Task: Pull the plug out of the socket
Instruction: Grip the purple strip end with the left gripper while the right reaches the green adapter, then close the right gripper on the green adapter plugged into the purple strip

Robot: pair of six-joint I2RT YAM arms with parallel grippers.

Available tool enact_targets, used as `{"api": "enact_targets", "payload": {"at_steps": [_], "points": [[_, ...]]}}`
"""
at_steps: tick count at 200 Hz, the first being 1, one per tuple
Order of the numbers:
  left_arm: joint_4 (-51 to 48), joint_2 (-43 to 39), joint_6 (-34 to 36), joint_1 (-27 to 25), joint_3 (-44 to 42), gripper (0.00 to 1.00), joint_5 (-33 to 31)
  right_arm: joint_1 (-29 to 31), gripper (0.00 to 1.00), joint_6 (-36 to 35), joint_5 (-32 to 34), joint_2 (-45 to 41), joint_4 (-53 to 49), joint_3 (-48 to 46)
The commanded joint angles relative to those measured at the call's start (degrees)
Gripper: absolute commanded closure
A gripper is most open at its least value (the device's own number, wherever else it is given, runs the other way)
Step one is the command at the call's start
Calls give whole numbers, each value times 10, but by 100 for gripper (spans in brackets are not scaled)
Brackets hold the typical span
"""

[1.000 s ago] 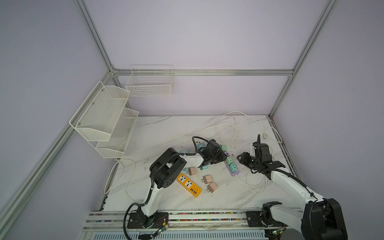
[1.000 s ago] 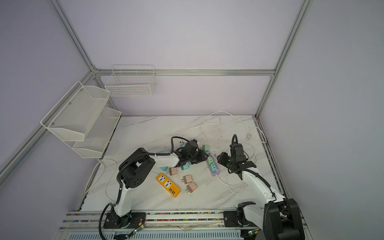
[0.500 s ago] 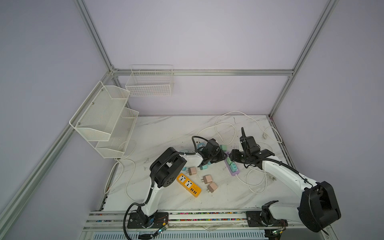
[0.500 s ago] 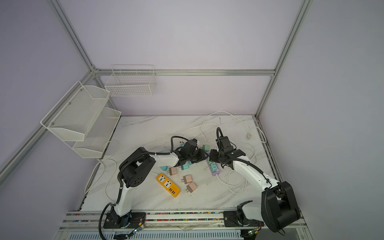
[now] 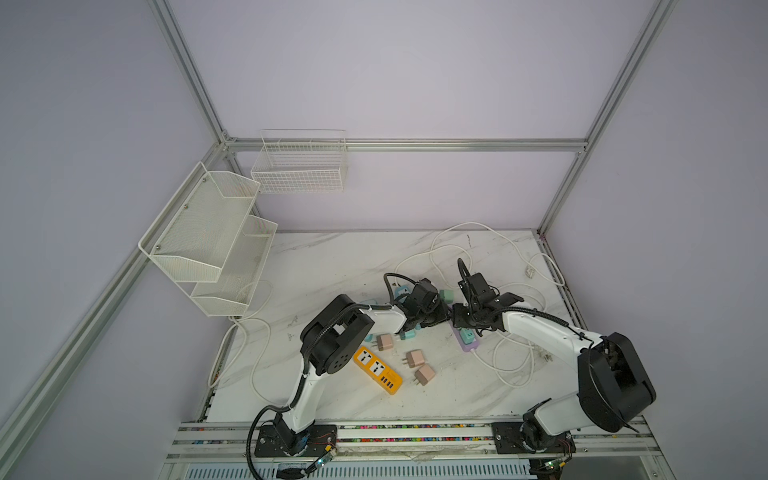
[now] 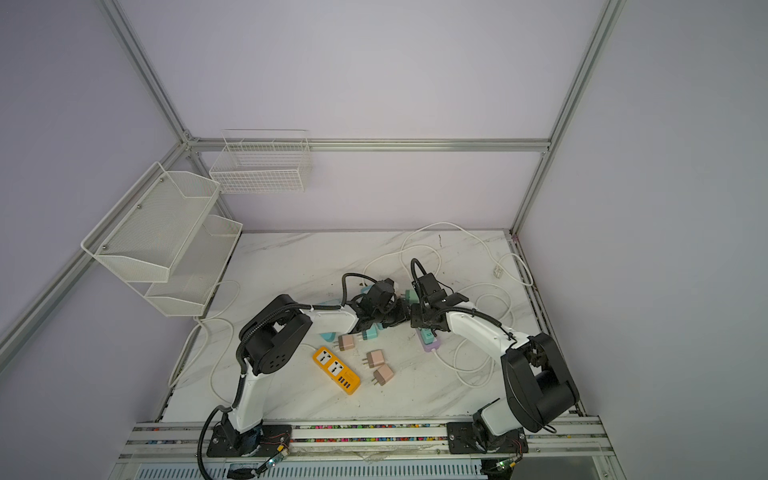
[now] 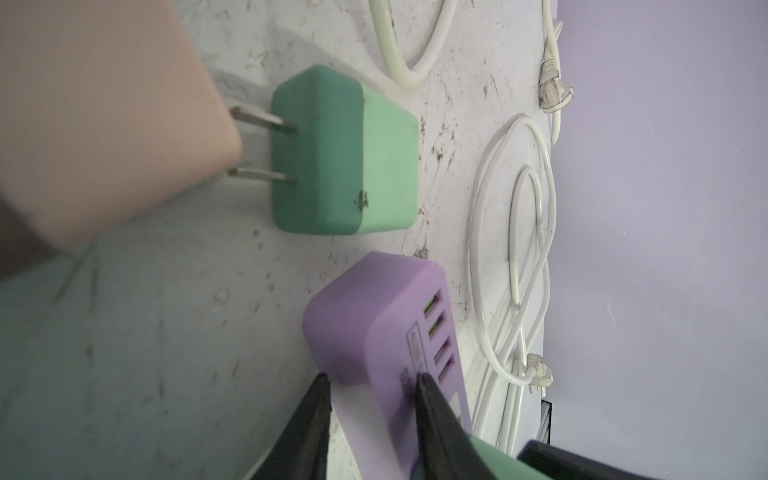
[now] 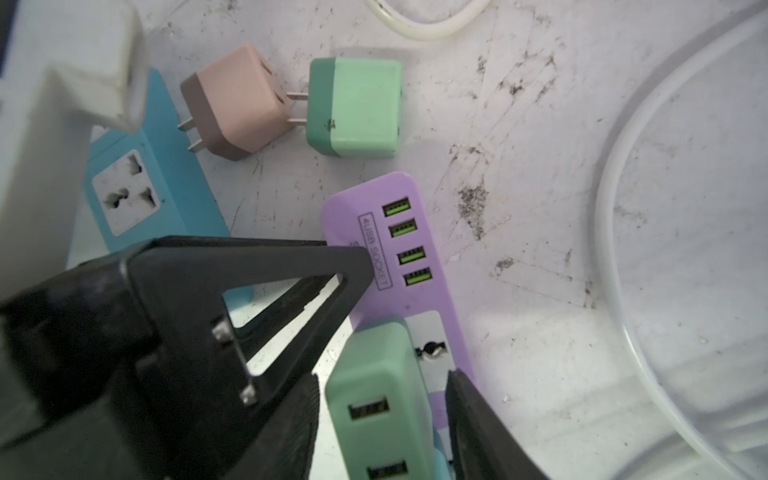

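— which step was it at?
— the grasp, by my reading. the right claw [image 8: 384,376] stood part open with the green plug [image 8: 374,415] between its fingers. a sliver of gap showed on one side, so it gripped nothing yet. the plug sat seated in the purple socket strip [image 8: 419,303], directly beneath that claw.
— and the other one?
— the left claw [image 7: 372,376] was nearly closed, pinching the strip's usb end between its fingertips, seemingly to pin it down. it met the right claw almost tip to tip.
— what did the next move call for?
— closing the right fingers squarely on the plug's sides, then a straight pull along the pins, away from the strip, with the left pinch holding the strip down. a tilted pull would likely jam the plug or drag the strip along.
— arm poses?
— in a top view the right arm [image 5: 536,328] lay stretched low and inward, wrist angled down over the strip. the left arm [image 5: 382,318] reached in low from the opposite side.
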Motion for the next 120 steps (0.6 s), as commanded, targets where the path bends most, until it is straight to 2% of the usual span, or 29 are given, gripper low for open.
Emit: {"api": "enact_targets", "payload": {"at_steps": [1,75,120], "points": [[-9,15,3,2,-16,65,-1,4,53,-13,27,15,-12,21],[-3,26,-3,1,-7,65,7,9,60,-23,35,59,4,18],[-2,33,-7,-1,-3,65,13,10,69,-29,21,61,19,11]]}}
